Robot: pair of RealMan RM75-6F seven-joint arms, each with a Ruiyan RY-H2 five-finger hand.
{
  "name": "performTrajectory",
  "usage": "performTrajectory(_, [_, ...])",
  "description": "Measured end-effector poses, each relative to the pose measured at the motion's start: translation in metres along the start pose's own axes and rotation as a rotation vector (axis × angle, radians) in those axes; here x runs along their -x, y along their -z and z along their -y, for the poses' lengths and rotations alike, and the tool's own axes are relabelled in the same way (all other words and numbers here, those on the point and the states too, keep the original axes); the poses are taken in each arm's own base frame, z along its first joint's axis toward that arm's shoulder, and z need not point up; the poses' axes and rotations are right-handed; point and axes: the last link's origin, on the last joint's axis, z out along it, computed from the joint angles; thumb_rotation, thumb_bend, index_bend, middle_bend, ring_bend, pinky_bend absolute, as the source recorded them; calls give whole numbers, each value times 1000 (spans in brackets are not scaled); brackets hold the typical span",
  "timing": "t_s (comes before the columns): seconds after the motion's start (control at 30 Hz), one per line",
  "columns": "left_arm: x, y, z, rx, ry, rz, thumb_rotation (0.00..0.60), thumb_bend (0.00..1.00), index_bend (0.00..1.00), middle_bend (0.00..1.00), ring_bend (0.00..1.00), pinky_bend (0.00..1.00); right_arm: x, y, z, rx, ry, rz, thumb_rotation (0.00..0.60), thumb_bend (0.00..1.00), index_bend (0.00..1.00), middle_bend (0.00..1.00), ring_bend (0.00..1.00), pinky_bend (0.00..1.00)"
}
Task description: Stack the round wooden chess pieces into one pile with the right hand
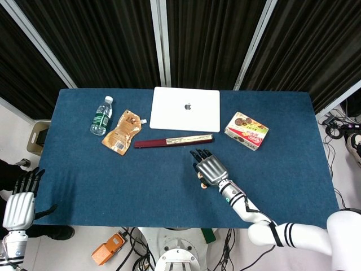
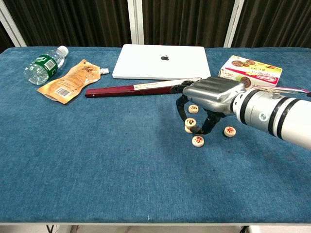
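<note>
Blue cloth table [image 2: 97,165] under black curtains; round wooden chess pieces [image 2: 198,141] lie in a loose cluster right of centre, near the front edge; in chest view one piece [image 2: 190,123] sits pinched between thumb and fingertips of the right hand [image 2: 206,104], directly over or already resting on another piece, cannot tell which; another piece [image 2: 194,108] lies just behind under the palm, one just in front, and one [image 2: 230,131] apart to the right beside the forearm; so the pile spot lies straight below the grip, loose pieces front, back and right of it; head view hides most of the cluster under the right hand [image 1: 207,167]; left hand [image 1: 20,206] hangs off the table's near left corner, fingers spread, holding nothing, far from everything; red folded fan [image 2: 141,88] just behind the hand; laptop [image 2: 162,61], biscuit box [image 2: 250,72], pouch [image 2: 70,81], bottle [image 2: 45,64] further back.
</note>
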Motion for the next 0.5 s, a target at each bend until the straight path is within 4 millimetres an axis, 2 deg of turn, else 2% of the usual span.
performTrajectory(0.5, [1,0,2,-2,1,1,600,51,86,11,0,0,3,-2,3,1,4,13,600,520,498,105,61,154])
